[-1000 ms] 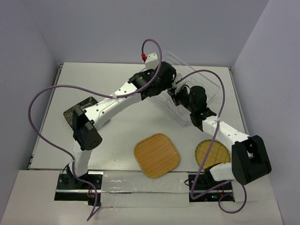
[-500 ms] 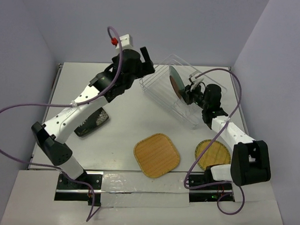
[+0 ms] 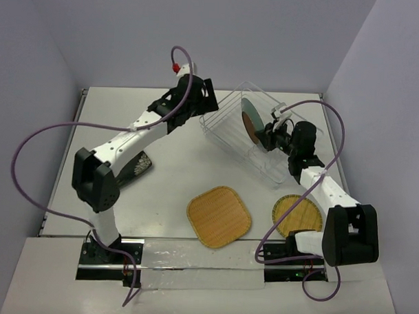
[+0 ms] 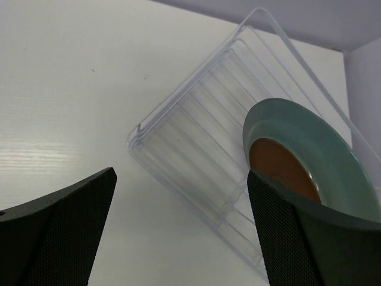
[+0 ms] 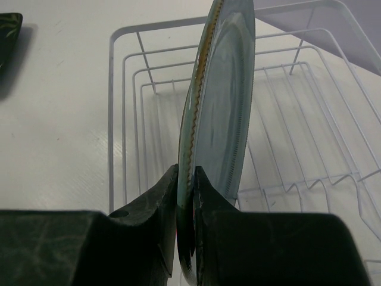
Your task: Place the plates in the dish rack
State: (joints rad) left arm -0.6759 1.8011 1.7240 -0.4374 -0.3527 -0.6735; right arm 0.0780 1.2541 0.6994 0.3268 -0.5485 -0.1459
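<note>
My right gripper (image 3: 266, 137) is shut on the rim of the grey-blue round plate (image 3: 251, 119) and holds it upright, edge-on, over the white wire dish rack (image 3: 228, 128). In the right wrist view the plate (image 5: 217, 101) sits pinched between the fingertips of the gripper (image 5: 186, 179), above the rack's wires (image 5: 297, 119). My left gripper (image 3: 210, 96) is open and empty, hovering by the rack's left end; its view shows part of the rack (image 4: 196, 131) between the spread fingers (image 4: 59, 238) and the plate partly behind the right one. The tan rounded-square plate (image 3: 219, 216), the tan round plate (image 3: 297, 215) and the black leaf plate (image 3: 132, 169) lie on the table.
The black plate is partly hidden under my left arm's links. The right arm's forearm passes to the right of the tan round plate. Purple cables loop over both arms. Walls close the table at the back and right, close behind the rack.
My left gripper has drawn back from the plate at the rack to the rack's left end, and its arm has swung left. The right gripper still holds the plate upright, now clear of the left gripper.
</note>
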